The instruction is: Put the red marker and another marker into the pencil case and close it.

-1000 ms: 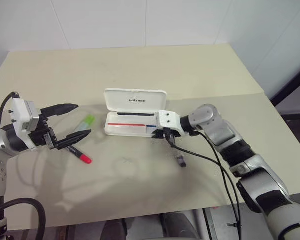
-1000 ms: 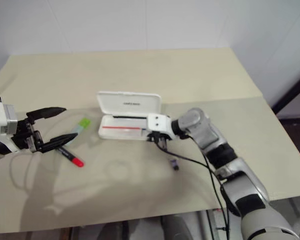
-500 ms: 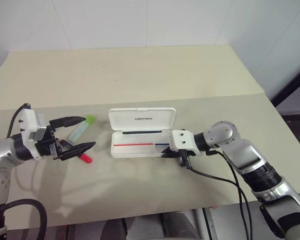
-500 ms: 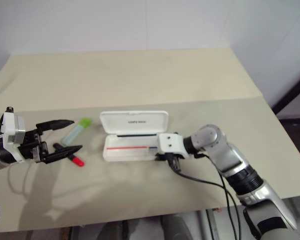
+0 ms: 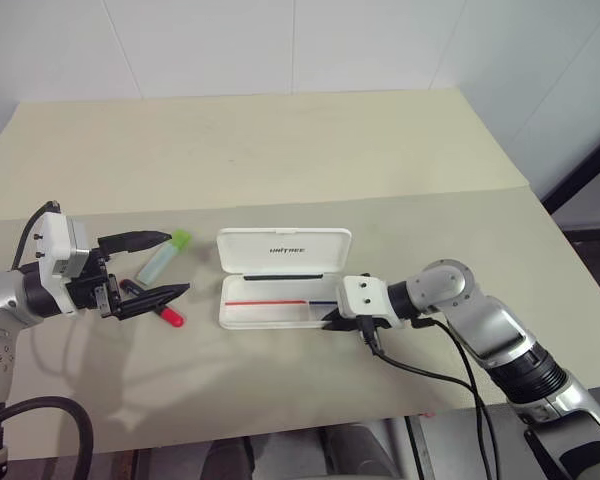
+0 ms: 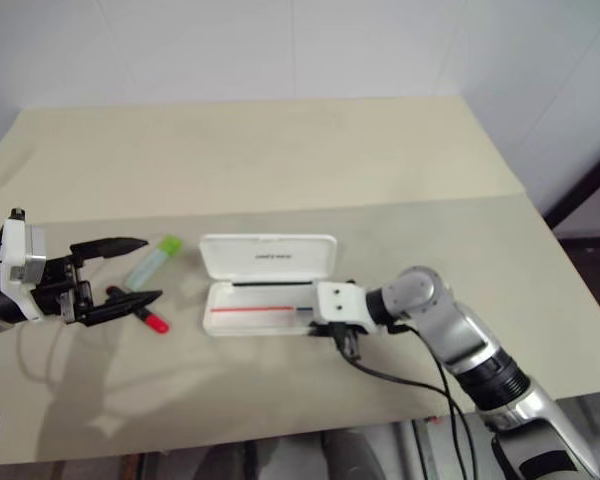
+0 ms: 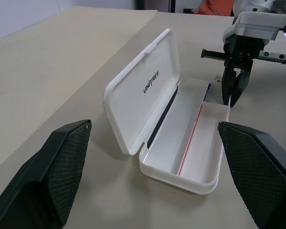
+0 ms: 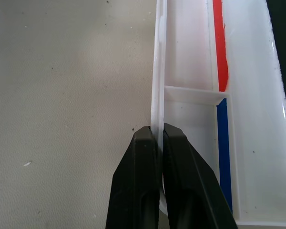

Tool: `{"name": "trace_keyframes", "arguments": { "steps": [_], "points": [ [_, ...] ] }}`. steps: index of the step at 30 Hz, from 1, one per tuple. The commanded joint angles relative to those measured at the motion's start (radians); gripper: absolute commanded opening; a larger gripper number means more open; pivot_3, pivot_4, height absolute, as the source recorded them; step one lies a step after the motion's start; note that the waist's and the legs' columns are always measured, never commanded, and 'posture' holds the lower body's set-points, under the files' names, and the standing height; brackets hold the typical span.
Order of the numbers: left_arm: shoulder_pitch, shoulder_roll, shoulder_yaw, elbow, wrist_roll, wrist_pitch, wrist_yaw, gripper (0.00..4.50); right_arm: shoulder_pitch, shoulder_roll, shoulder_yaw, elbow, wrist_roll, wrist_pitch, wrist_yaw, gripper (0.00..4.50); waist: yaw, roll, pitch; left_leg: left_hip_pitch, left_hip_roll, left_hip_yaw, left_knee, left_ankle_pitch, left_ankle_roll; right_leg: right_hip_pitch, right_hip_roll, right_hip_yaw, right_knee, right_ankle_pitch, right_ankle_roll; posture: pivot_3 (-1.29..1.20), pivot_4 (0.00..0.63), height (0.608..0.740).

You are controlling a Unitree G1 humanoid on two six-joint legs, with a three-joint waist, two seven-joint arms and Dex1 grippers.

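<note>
The right gripper (image 5: pixel 332 319) sits nearest, its two black fingers (image 8: pixel 145 157) pinched on the thin front wall of the pencil case (image 5: pixel 280 313), near the case's right end. The wall is sandwiched between the pads, so this arm has a firm hold on the tray.

The pencil case lies open on the table (image 5: pixel 280 150), lid standing up behind the tray. Inside I see a red and blue stripe and a small divider, but no markers, so nothing is packed yet.

Off to the left of the case, the left gripper (image 5: pixel 150 266) hovers with its fingers spread wide and nothing between them. The red marker (image 5: pixel 158 308) lies flat on the table just beside the lower finger, its red cap pointing toward the near edge. The other marker (image 5: pixel 164 260), pale with a light green cap, lies a little farther back, near the upper finger, cap pointing away.

Judging by this, the task is at an early stage: the case is open and steadied, and that is all that is done. Both markers remain to be picked up and laid in the tray, and the lid remains to be swung shut. The left gripper looks placed to take the red marker first.
</note>
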Motion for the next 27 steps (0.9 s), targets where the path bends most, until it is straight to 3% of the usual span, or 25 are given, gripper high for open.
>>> {"name": "trace_keyframes", "arguments": {
  "steps": [1,5,17,23,26,27],
  "points": [
    [-0.016,0.018,0.006,-0.025,-0.019,0.005,-0.010,4.50,-0.001,0.009,-0.003,-0.007,0.013,-0.027,-0.005,0.58,0.000,0.000,0.000,0.000,0.000,0.000,0.000,0.000,0.000,0.000,0.000,0.000,0.000,0.000,0.000,0.00,0.150,0.740],
    [-0.035,0.014,-0.007,-0.019,-0.013,0.002,-0.016,4.50,-0.024,0.039,-0.025,0.019,0.018,-0.071,-0.033,1.85,0.000,0.000,0.000,0.000,0.000,0.000,0.000,0.000,0.000,0.000,0.000,0.000,0.000,0.000,0.000,0.00,0.150,0.740],
    [-0.072,0.011,-0.034,0.010,-0.001,-0.021,-0.044,4.50,-0.068,0.039,-0.155,0.006,0.245,-0.117,0.082,1.85,0.000,0.000,0.000,0.000,0.000,0.000,0.000,0.000,0.000,0.000,0.000,0.000,0.000,0.000,0.000,0.00,0.150,0.740],
    [-0.072,0.019,-0.022,0.021,0.007,-0.067,-0.061,4.50,-0.051,0.012,-0.270,-0.029,0.438,-0.020,0.117,1.85,0.001,0.000,0.000,0.000,0.000,0.000,0.000,0.000,0.000,0.001,0.000,0.000,0.001,0.000,0.000,0.00,0.150,0.740],
    [-0.047,0.038,-0.001,0.030,0.011,-0.072,-0.079,4.50,-0.034,-0.026,-0.309,-0.039,0.464,0.014,0.109,2.38,0.001,0.000,0.000,0.000,0.000,0.000,0.000,0.000,0.000,0.001,0.000,0.000,0.000,0.000,0.000,0.00,0.150,0.740],
    [-0.040,0.042,0.007,0.030,0.011,-0.071,-0.079,4.50,-0.031,-0.041,-0.326,-0.037,0.478,0.030,0.107,2.75,0.001,0.000,0.000,0.000,0.000,0.000,0.000,0.000,0.000,0.001,0.000,0.000,0.000,0.000,0.000,0.00,0.150,0.740]
  ]
}}
